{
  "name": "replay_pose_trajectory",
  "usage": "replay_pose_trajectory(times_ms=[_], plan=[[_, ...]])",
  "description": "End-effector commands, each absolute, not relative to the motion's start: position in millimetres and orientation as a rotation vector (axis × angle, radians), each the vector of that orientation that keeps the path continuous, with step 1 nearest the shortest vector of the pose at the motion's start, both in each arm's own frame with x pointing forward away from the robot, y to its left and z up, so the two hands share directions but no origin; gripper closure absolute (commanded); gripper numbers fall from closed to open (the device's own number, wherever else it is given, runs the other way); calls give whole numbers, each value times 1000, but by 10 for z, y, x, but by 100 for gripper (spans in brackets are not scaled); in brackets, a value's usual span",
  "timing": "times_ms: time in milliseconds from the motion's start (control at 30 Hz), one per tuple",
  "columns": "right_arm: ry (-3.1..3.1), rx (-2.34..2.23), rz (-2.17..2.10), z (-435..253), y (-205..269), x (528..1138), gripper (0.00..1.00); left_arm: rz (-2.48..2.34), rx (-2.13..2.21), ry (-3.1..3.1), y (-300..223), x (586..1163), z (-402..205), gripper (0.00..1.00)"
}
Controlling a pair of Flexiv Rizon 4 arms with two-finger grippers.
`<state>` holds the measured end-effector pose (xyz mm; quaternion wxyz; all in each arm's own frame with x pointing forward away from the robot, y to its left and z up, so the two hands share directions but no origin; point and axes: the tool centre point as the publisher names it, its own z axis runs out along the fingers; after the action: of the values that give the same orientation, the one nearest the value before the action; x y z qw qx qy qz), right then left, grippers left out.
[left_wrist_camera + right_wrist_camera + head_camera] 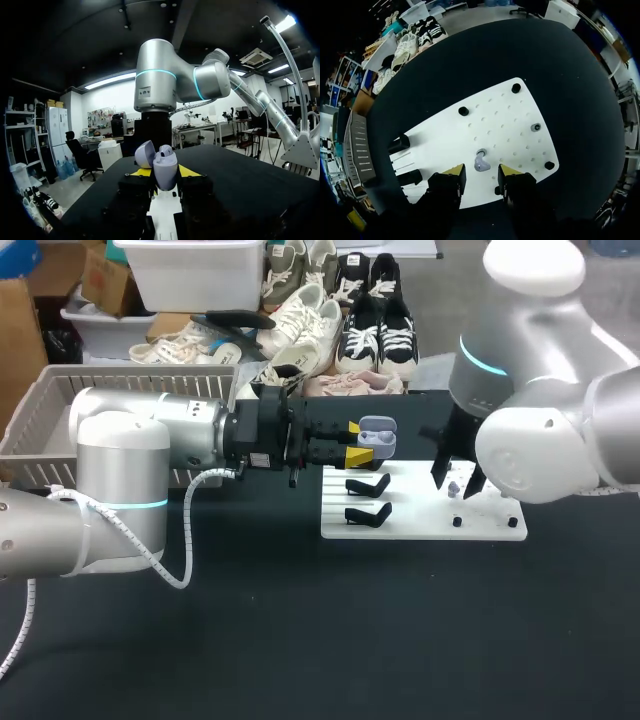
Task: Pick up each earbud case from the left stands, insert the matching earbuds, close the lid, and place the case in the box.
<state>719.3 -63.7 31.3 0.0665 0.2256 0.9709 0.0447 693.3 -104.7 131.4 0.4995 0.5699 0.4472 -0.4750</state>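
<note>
Right arm is the nearer one to the loose piece. The right gripper hangs straight over the white board, fingers parted and holding nothing. The earbud stands upright on the board just ahead of the gap between the yellow tips, touching neither. Its round head points back toward the gripper and its stem points away from it, so the long axis seems to run out along the fingers. A close from here would likely pinch it across the narrow width.

The left arm comes in from the frame's left in the head view. The left gripper is clamped on the earbud case just left of frame centre, raised over the board's far left edge. The left wrist view shows the lid tipped open and the case body pinched from both sides. Cannot tell whether a bud already sits inside.

Surface:
- Black table fills the lower frame and is matte — no glare.
- A slatted basket sits upper left, behind the left arm, well apart from the board.
- The board lies right of centre, dotted with holes.
- Two black stands are on its left part, below the held case — both bare.
- Small dark pegs stand near its corners.
</note>
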Motion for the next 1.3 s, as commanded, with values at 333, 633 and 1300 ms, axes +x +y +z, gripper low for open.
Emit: replay_pose_trajectory(times_ms=[333, 633, 1300], plan=[[2905, 707, 120, 260, -667, 7246, 66, -1147, 1377, 1081, -1050, 6931, 1310, 100], [2910, 707, 122, 241, -662, 7257, 68, -1147, 1377, 1081, -1050, 6931, 1310, 100], [2919, 696, 116, 221, -688, 7247, 100, -1147, 1377, 1081, -1050, 6931, 1310, 100]])
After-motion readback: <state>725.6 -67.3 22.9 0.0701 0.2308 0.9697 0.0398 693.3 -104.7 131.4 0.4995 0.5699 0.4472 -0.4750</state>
